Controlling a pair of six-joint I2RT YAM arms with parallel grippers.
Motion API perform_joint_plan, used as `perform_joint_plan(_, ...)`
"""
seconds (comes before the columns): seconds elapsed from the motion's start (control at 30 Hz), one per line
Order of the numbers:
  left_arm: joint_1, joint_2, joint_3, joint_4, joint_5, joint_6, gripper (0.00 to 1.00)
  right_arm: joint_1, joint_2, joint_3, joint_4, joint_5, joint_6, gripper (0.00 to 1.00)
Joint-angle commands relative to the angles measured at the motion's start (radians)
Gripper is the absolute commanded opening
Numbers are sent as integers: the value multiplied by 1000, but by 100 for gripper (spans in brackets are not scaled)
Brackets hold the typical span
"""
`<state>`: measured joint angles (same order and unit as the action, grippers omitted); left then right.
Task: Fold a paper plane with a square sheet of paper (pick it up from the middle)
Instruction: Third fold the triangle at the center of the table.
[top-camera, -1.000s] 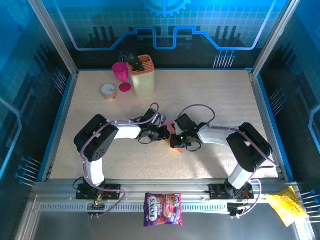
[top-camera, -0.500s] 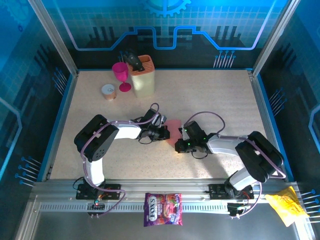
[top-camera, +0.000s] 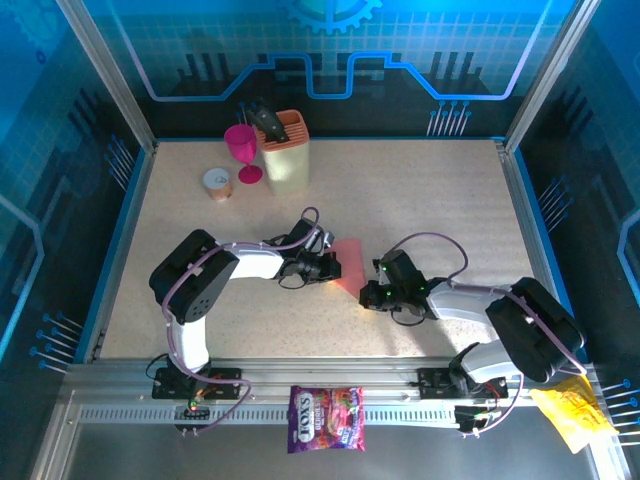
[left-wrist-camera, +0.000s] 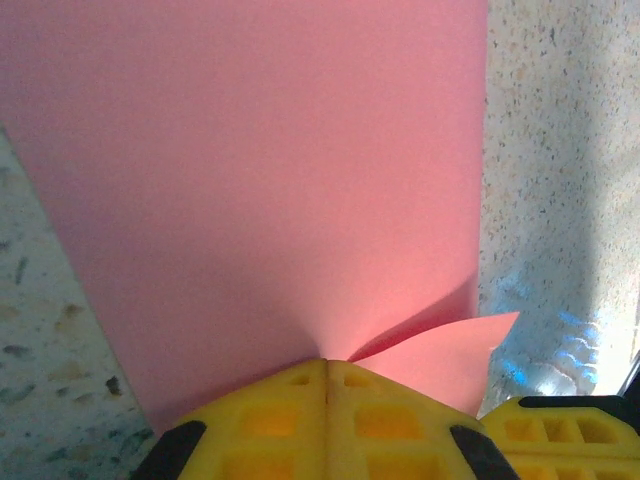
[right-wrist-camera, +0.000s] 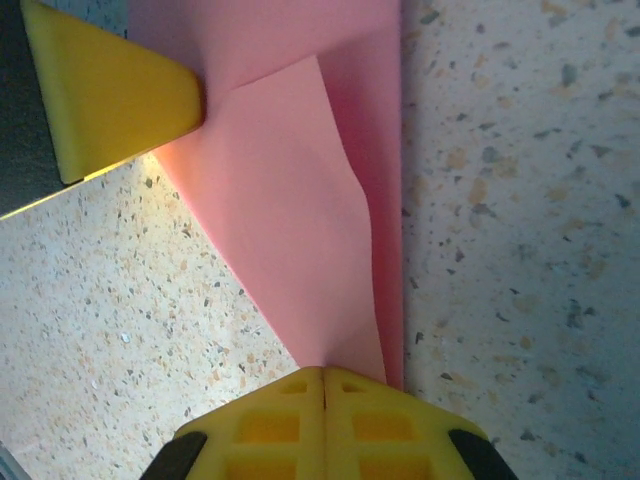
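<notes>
Top external view: over the last second the right claw (top-camera: 367, 294) has drawn back toward the near right. That uncovers more of the square sheet of paper (top-camera: 348, 262), which now spans low over the mid tabletop (top-camera: 420, 210) between it and the left claw (top-camera: 332, 267). Both claws are clenched on the sheet's edges. The right wrist view shows a folded flap, so I judge a crease is being set and the plane is unfinished. Count: one sheet, two claws, one knife block (top-camera: 285, 152), one goblet (top-camera: 241, 145), one small cup (top-camera: 217, 182), one candy bag (top-camera: 326, 418), one yellow wrapper (top-camera: 573, 408).
</notes>
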<state>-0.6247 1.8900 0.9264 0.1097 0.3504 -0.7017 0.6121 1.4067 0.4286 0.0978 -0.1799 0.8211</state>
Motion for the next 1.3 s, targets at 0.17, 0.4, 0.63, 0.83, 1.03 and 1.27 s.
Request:
perform_joint_plan(0.17, 12, 55, -70, -192, -172, -38, 0, -19, -37, -94, -320, 127, 44, 0)
perform_joint_plan(0.4, 13, 28, -103, -185, -199, -56, 0, -29, -51, -54, -359, 135, 12, 0)
perform_joint_plan(0.63, 13, -20, -169, -180, -240, -113, 0, -33, 96, 68, -344, 95, -87, 0)
perform_joint_plan(0.83, 14, -97, -221, -173, -290, -177, 0, -34, 187, 116, -321, 62, -131, 0)
perform_joint_plan(1.03, 14, -240, -191, -238, -335, -149, 17, -34, 188, 83, -310, 70, -131, 0)
perform_joint_plan(1.27, -46, -321, -141, -194, -283, -188, 17, -32, 201, 79, -308, 70, -136, 0)
